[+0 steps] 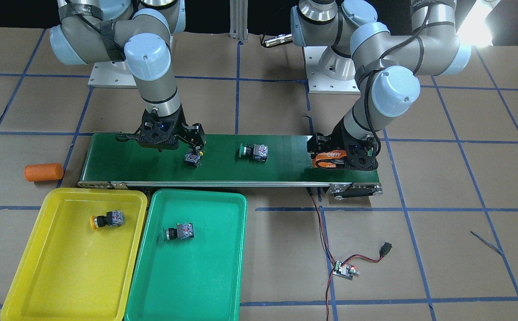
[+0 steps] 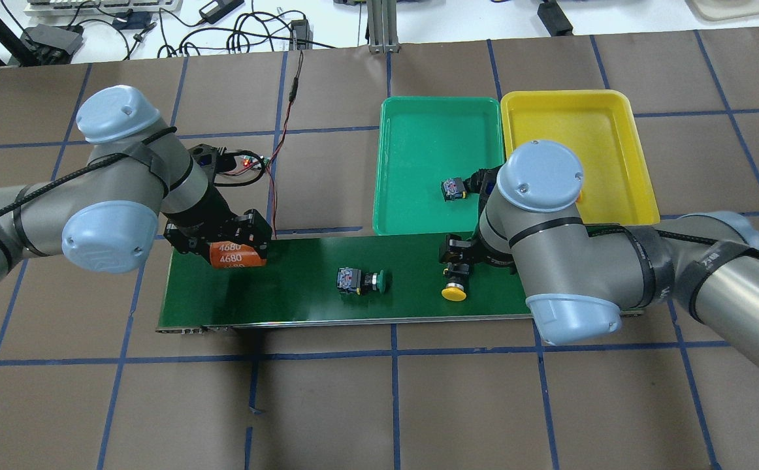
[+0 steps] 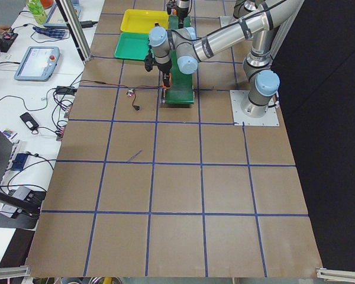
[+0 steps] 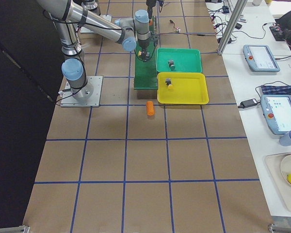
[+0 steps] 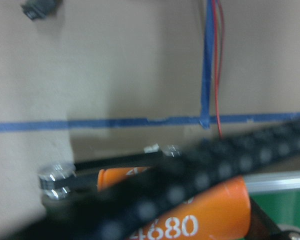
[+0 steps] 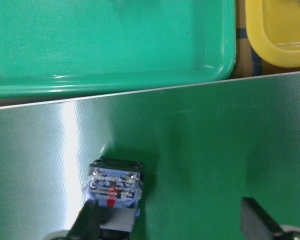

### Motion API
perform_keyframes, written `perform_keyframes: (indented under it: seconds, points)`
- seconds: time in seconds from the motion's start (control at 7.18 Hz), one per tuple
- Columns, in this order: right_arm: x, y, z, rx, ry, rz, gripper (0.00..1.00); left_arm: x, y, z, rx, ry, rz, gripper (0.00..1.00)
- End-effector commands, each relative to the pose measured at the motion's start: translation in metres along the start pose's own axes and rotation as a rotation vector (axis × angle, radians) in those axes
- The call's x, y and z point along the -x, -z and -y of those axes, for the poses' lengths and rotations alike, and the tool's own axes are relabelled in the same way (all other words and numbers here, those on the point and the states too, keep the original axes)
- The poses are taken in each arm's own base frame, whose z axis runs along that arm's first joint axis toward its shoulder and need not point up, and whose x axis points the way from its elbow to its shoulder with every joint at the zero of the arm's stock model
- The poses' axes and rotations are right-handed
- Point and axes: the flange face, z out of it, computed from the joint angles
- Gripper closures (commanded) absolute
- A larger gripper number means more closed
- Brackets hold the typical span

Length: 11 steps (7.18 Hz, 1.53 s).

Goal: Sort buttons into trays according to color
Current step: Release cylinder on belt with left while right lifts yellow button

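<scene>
Picking a yellow button (image 2: pixel 454 292) off the belt (image 2: pixel 301 294) with the right gripper (image 1: pixel 191 149), by the look of it. With fingers (image 6: pixel 257 225) spread wide, closed on nothing yet. Seen from the wrist camera: button directly below, blocky body nearly touching one of them, well apart from the other. Shift sideways to centre the body between both before squeezing. Grip across the flat sides, not the round cap or the wired end, and go low enough to catch the body squarely. Lift straight up, then carry ahead and outward to the yellow tray (image 1: pixel 63 276), just beside the green tray (image 1: pixel 187 276) lying straight ahead. Leave the green button (image 2: pixel 361 281), further along the belt toward the other arm, for later. Over there, holding an orange cylinder (image 2: pixel 226 254) clamped in the left gripper (image 1: pixel 335 156), possibly resting on the belt end; too blurred at that wrist to say.
</scene>
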Motion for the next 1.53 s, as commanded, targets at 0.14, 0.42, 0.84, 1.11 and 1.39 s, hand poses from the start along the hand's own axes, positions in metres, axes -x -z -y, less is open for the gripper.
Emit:
perform_keyframes:
  seconds: [0.14, 0.42, 0.84, 1.11, 1.39]
  points:
    - [0.000, -0.005, 0.001, 0.010, 0.010, -0.004, 0.00, -0.010, 0.001, -0.002, -0.008, -0.005, 0.005, 0.00]
    - [0.000, -0.009, 0.002, 0.018, 0.012, -0.008, 0.00, -0.008, 0.016, 0.002, -0.031, 0.002, 0.006, 0.00]
    - [0.000, -0.010, 0.001, 0.018, 0.039, -0.013, 0.15, -0.003, 0.080, 0.022, -0.058, 0.017, 0.003, 0.00]
    - [-0.001, -0.010, 0.001, 0.021, 0.079, -0.019, 0.54, -0.009, 0.126, 0.018, -0.059, 0.016, 0.005, 0.00]
    - [-0.001, -0.007, 0.005, 0.013, 0.156, -0.020, 0.94, -0.007, 0.163, 0.019, -0.072, 0.011, 0.124, 0.00]
